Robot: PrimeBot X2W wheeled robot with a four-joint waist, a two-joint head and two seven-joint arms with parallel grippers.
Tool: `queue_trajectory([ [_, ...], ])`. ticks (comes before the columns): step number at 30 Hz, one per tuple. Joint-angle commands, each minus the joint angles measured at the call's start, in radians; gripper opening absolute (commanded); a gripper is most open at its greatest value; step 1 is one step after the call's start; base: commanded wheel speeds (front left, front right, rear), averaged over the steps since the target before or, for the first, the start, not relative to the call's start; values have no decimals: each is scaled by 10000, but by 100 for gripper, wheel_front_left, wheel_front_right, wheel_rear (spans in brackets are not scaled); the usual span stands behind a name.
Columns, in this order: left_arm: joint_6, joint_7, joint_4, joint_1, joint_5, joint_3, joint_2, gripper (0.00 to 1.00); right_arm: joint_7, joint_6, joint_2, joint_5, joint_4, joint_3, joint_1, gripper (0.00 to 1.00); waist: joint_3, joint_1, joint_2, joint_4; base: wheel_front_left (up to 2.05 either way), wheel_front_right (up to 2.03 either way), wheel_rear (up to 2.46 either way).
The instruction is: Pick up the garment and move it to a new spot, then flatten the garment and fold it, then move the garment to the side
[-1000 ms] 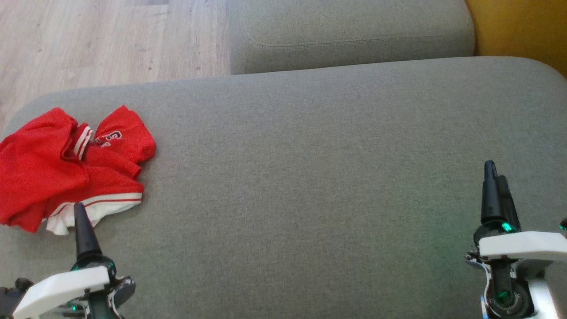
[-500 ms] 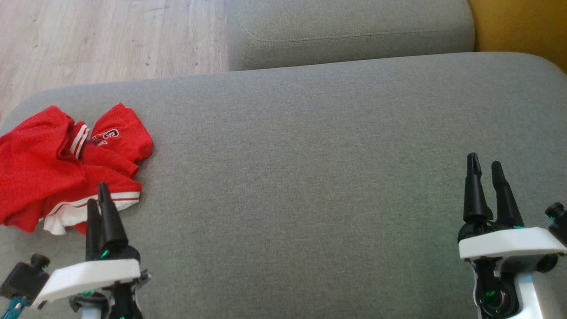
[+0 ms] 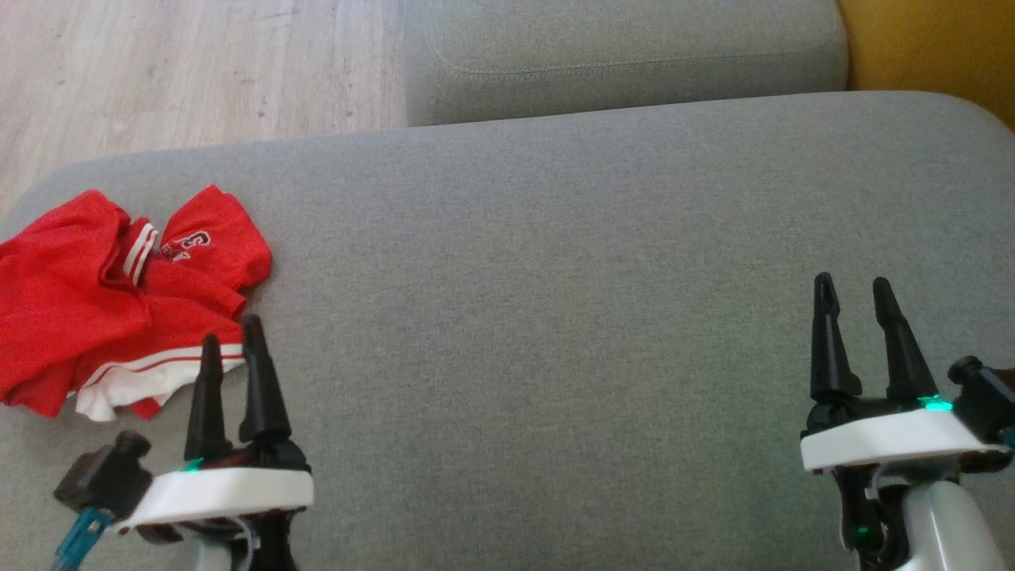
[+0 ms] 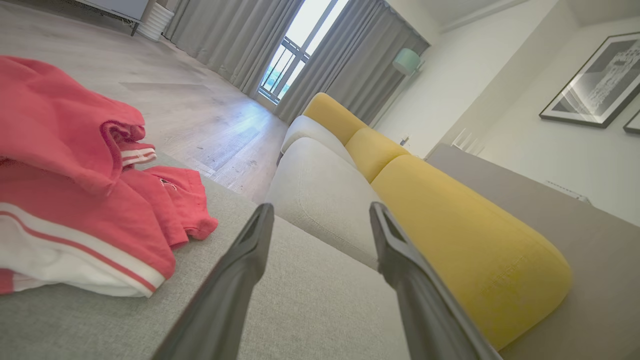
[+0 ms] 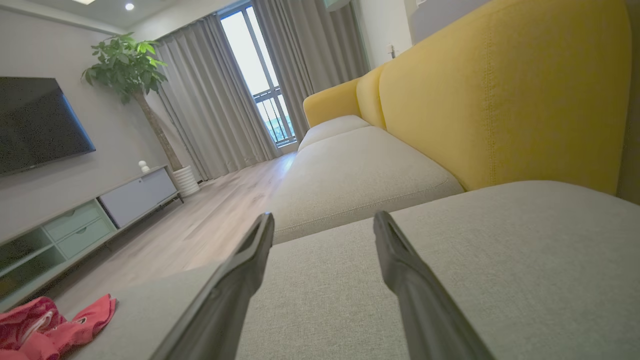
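Red fabric with white striped trim identifies the jersey (image 3: 119,293), which lies crumpled at the left end of the grey sofa seat cushion (image 3: 555,317), near the cushion's left edge. The left gripper (image 3: 231,331) is positioned just beside the jersey's white-banded hem, fingers spread, with nothing between them. It appears clear of the fabric, though the head view does not settle this. The right gripper (image 3: 852,281) is over bare cushion at the right end, well apart from the jersey, fingers likewise spread and empty. A yellow back cushion (image 4: 450,225) borders the seat.
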Motion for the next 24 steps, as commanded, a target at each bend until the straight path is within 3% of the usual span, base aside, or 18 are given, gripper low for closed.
queue_trajectory([
  [1, 45, -129, -451, -323, 479, 62, 85, 100, -168, -5, -70, -459, -405, 205, -421, 100, 5, 0, 0, -5, 0, 0, 0],
  [24, 456, -775, -338, -357, 4649, -980, 104, 100, -817, -6, -80, -3699, -476, 449, -330, 100, 53, 0, 0, 2, 0, 0, 0],
])
